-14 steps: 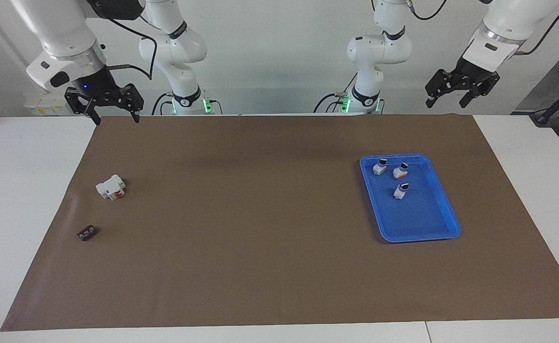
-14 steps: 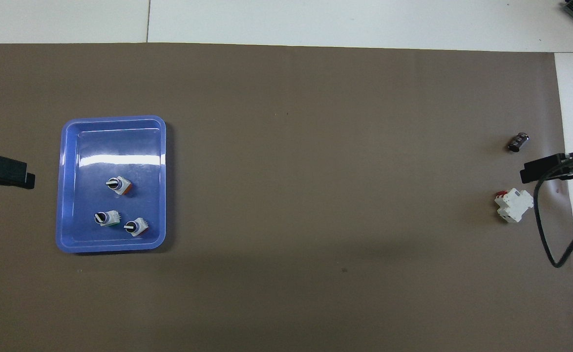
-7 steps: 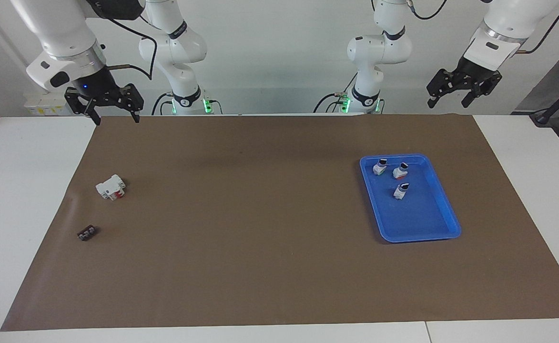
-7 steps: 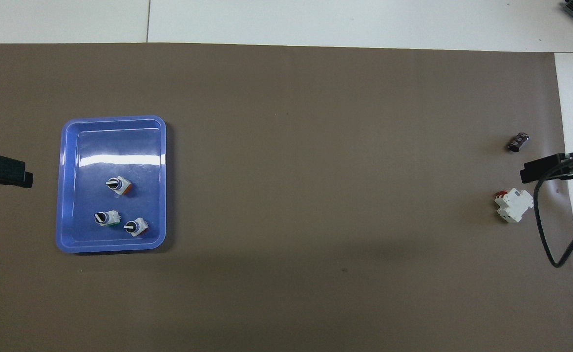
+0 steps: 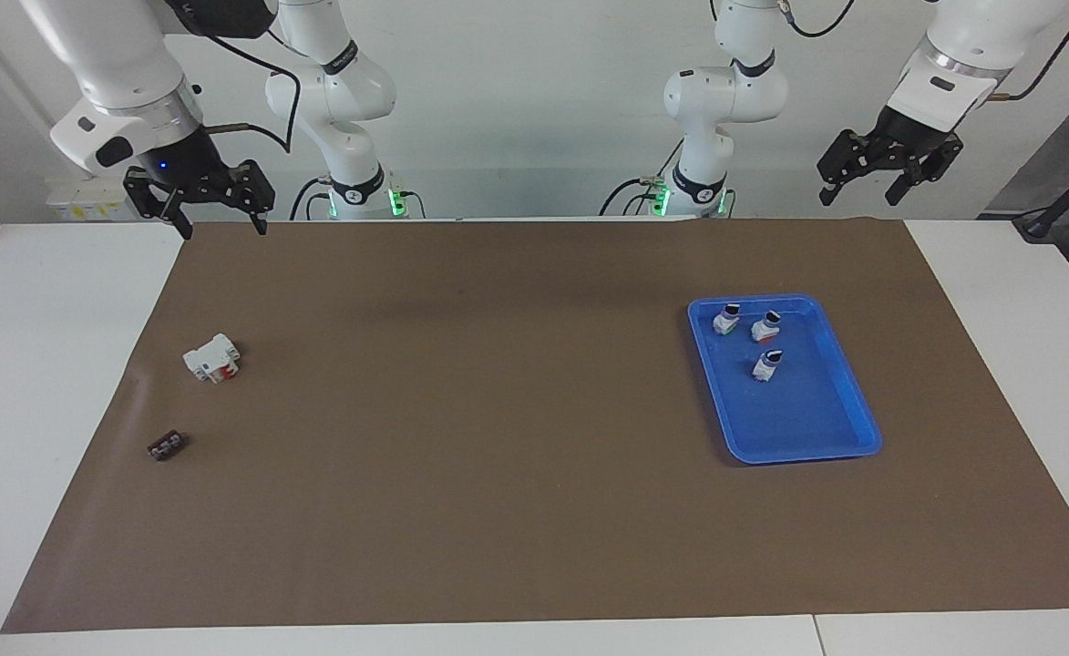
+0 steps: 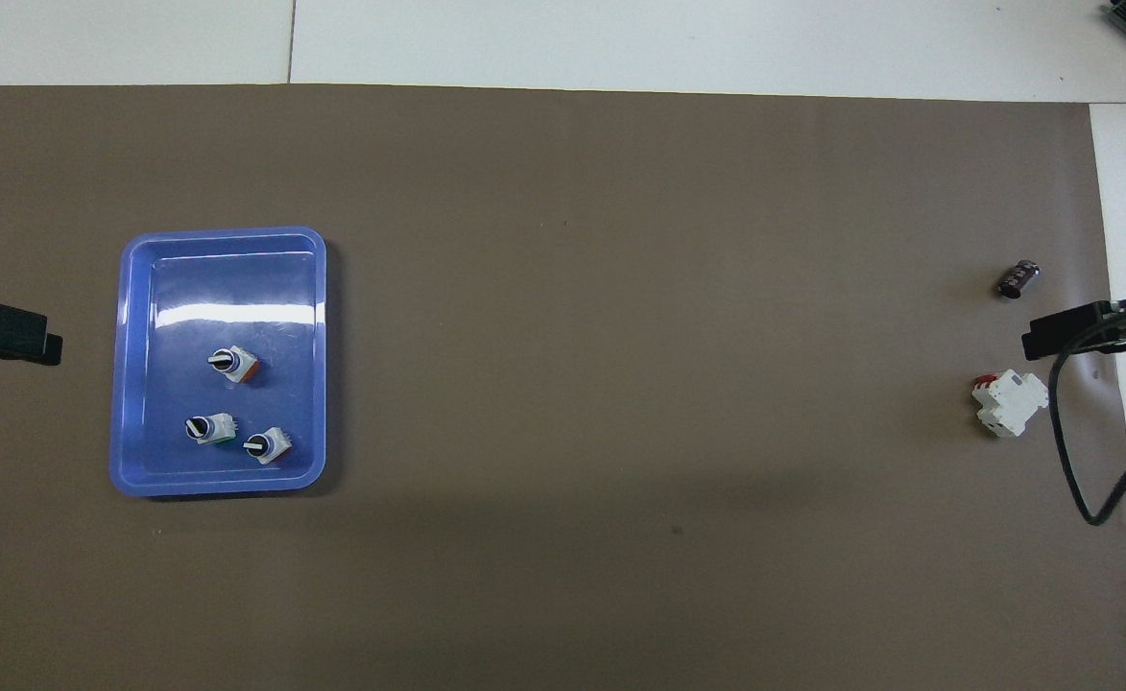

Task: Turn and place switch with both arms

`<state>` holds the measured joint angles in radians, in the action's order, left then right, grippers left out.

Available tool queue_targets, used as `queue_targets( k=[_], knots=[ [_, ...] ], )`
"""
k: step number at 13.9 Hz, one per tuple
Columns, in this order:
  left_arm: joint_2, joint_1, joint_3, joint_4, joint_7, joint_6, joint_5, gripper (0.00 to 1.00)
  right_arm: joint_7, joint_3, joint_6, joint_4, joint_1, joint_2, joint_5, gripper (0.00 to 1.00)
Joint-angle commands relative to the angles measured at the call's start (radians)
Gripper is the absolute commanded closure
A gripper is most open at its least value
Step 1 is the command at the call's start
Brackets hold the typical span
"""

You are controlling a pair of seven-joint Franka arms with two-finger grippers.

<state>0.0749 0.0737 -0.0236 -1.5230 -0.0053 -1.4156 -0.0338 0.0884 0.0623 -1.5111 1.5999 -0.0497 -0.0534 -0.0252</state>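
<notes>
White bench (image 5: 60, 383) covered across its middle by a large brown mat (image 5: 498, 437), seen from across and from above. Two white robot arms stand along one long edge.

Toward the left arm's end of the bench a blue tray (image 5: 853, 401) (image 6: 127, 384) lies flat on the mat. Three small white switches with black knobs stand in the half of the tray nearer the robots. The switch (image 5: 765, 365) (image 6: 232, 363) with the orange end is the one farthest from the robots, apart from the other two. A switch with a green end (image 5: 726, 320) (image 6: 207, 428) and a third switch (image 5: 765, 326) (image 6: 267, 445) stand near each other, closer to the robots.

Toward the right arm's end, a blocky white part with red (image 5: 211, 357) (image 6: 1008, 403) rests on the mat. A small dark piece (image 5: 166, 445) (image 6: 1018, 278) lies farther from the robots, apart from it.

The left hand (image 5: 887, 175) hangs raised in the air above the middle of the mat's short edge, at its own end, fingers spread and empty. The right hand (image 5: 201, 202) hangs over the middle of the mat's short edge at its own end, fingers also spread, grasping nothing. Neither hand touches any object.
</notes>
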Motion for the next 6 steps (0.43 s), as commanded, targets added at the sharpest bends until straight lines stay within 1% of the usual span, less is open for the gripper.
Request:
queue_targets(
  k=[1, 6],
  knots=[
    [-0.009, 0.005, -0.001, 0.004, 0.033, -0.017, 0.018, 0.00, -0.013, -0.004, 0.002, 0.020, 0.002, -0.020, 0.002, 0.00],
    [-0.003, 0.011, -0.004, -0.006, 0.033, 0.003, 0.018, 0.00, -0.013, -0.004, 0.002, 0.020, 0.002, -0.020, 0.002, 0.00]
  ],
)
